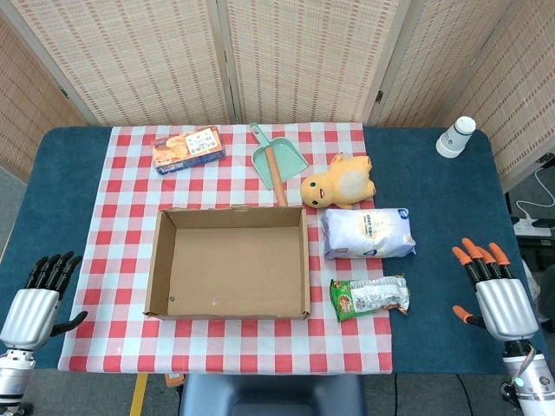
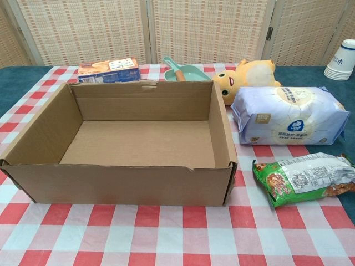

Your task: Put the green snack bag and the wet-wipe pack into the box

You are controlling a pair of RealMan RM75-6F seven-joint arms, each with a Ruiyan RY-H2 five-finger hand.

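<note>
At three o'clock of my box the wipes lie flat, the snack bag just nearer me, while my left hand and right hand hover empty, fingers spread, at the table's sides.

Red-and-white checked cloth over a dark blue bench; brown cardboard box, green snack bag, pale lilac wet-wipe pack, yellow plush toy, mint dustpan.
</note>
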